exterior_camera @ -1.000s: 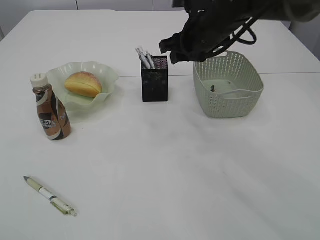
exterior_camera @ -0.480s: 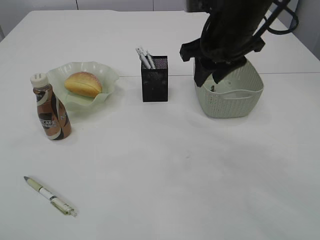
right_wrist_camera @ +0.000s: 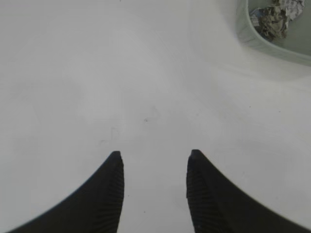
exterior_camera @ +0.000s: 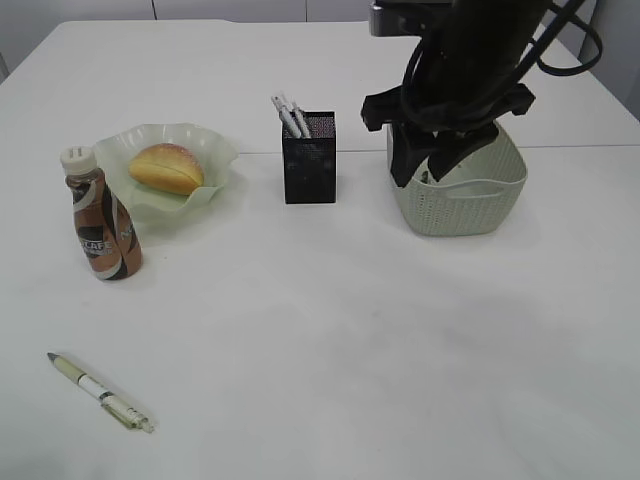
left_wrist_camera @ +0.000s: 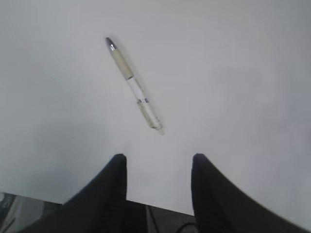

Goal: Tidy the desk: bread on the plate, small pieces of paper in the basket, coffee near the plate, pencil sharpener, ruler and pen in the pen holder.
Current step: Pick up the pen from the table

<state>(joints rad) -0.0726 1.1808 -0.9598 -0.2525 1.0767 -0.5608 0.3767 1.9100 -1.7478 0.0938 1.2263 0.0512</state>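
- lying loose on the desk (exterior_camera: 330,340), the pen (left_wrist_camera: 133,86) sits ahead of the left gripper (left_wrist_camera: 158,162), whose jaws stand parted and empty.
- right gripper (right_wrist_camera: 154,158) hangs parted, empty, beside the basket (exterior_camera: 470,205).
- bread (exterior_camera: 166,168) rests on the plate (exterior_camera: 205,150); coffee (exterior_camera: 102,215) stands just beside it.
- pen holder (exterior_camera: 309,160) stands between plate and basket.

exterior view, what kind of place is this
Probably a lab or office bench staged as a desk: a large plain white table holding a black mesh pen holder with pens, a loose pen, and a snack of bread on a plate, with a robot arm working above.
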